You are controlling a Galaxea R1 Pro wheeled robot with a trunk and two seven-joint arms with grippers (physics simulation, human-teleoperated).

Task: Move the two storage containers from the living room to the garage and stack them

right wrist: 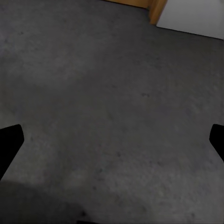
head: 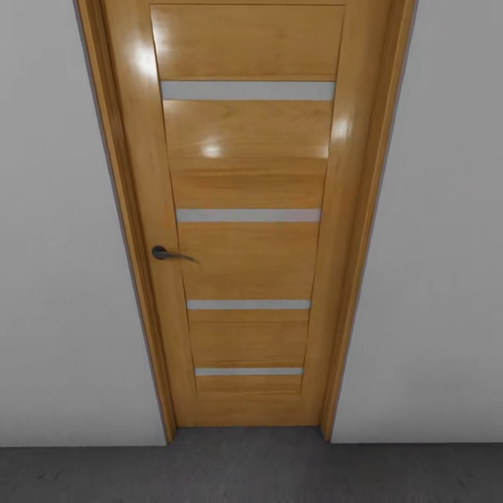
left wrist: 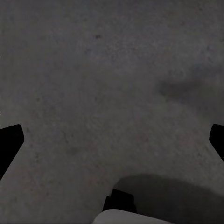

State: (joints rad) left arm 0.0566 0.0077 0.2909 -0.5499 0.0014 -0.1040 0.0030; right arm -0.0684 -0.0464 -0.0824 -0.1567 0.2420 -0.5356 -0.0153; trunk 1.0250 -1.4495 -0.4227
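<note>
Floor (left wrist: 112, 84) between spread left fingers (left wrist: 10, 142).

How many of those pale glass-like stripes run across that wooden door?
4, all on the door: one near the top, one just above handle height, one lower, and one near the bottom. The door's top edge is cut off, so more may be hidden.

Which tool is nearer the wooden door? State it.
Right, as far as the frames tell. The right tool hangs over floor with the door's bottom corner just ahead; the left tool faces bare concrete.
</note>
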